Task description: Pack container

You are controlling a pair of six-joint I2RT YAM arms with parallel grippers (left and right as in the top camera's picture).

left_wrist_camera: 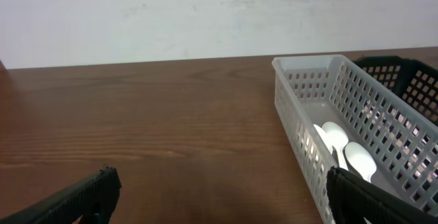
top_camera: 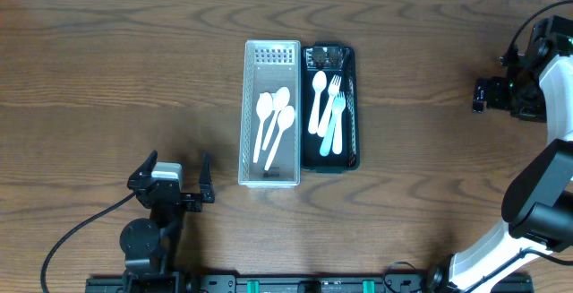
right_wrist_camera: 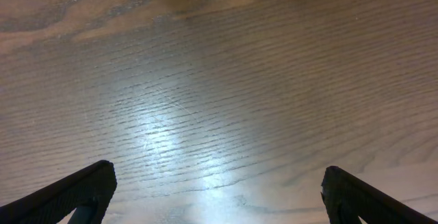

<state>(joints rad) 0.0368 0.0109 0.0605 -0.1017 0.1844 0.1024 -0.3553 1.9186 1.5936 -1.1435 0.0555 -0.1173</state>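
Note:
A white slatted container (top_camera: 243, 114) lies mid-table with three white plastic spoons (top_camera: 273, 118) inside. Touching its right side is a black container (top_camera: 354, 105) holding a white spoon (top_camera: 318, 96) and forks (top_camera: 336, 105), one pale blue. My left gripper (top_camera: 175, 166) hangs open and empty above the table, left of the white container's near end. In the left wrist view that gripper (left_wrist_camera: 219, 196) looks along the white container (left_wrist_camera: 356, 101), with the spoons (left_wrist_camera: 342, 148) showing inside. My right gripper (top_camera: 481, 94) hangs open at the far right. In its own view, this gripper (right_wrist_camera: 217, 190) has only bare wood under it.
The wooden table (top_camera: 107, 78) runs wide to the left and right of the two containers. A white wall (left_wrist_camera: 205, 11) rises beyond the table's far edge. A black cable (top_camera: 72, 239) trails from the left gripper.

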